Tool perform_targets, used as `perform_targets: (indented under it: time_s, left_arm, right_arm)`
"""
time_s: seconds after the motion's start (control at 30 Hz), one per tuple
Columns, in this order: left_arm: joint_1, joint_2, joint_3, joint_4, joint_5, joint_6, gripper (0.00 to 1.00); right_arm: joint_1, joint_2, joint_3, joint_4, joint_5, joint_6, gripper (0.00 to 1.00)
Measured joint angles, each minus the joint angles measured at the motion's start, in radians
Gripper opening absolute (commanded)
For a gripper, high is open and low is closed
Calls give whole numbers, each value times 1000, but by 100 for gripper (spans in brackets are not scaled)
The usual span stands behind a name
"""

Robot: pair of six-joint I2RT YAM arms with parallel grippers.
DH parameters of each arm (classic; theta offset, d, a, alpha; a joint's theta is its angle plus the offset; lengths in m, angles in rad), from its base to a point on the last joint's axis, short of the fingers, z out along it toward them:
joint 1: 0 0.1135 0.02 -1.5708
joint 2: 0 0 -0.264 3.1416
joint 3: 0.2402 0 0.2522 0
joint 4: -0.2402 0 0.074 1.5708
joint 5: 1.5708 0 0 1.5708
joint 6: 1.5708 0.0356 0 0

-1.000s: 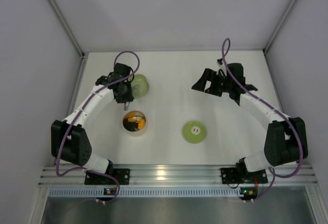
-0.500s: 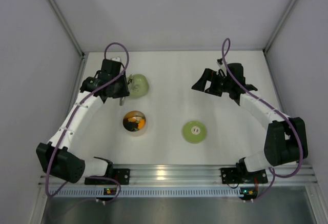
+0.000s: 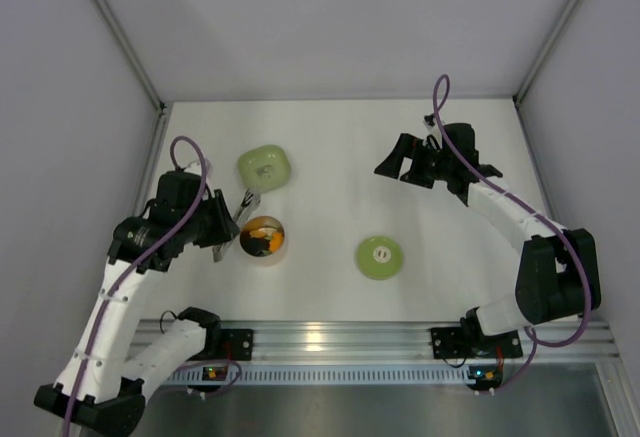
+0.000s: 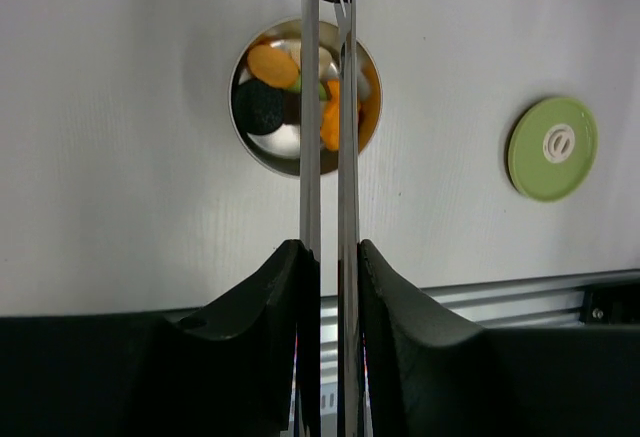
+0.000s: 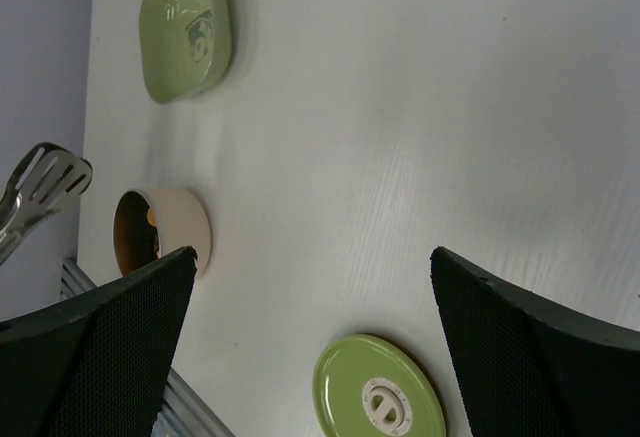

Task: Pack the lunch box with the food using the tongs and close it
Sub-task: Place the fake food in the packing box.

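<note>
Left gripper pulled back, clamping tongs | slotted tips clear only from right wrist | right gripper agape

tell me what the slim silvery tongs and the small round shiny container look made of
Slim silvery tongs: likely polished metal, with mirror-like reflections along both arms. Small round shiny container: seemingly steel inside, its bare wall glinting; outer side looks matte cream.

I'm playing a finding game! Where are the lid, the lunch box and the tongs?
lid (image 3: 380,257), top view, on its white centre.
lunch box (image 5: 188,225), right wrist view, on its pale outer wall.
tongs (image 4: 311,197), left wrist view, on the left one of the two thin arms.
</note>
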Motion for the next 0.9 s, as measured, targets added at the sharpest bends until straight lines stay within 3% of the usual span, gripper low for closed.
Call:
perform_targets:
  time_s: [0.37, 0.9]
  left_arm:
    - [0, -185, -135, -118, 109, -35, 15]
    - [0, -183, -187, -116, 138, -56, 41]
  right_arm:
    - [0, 0, 0, -1, 28, 0, 100]
    - [0, 0, 0, -8, 35, 0, 100]
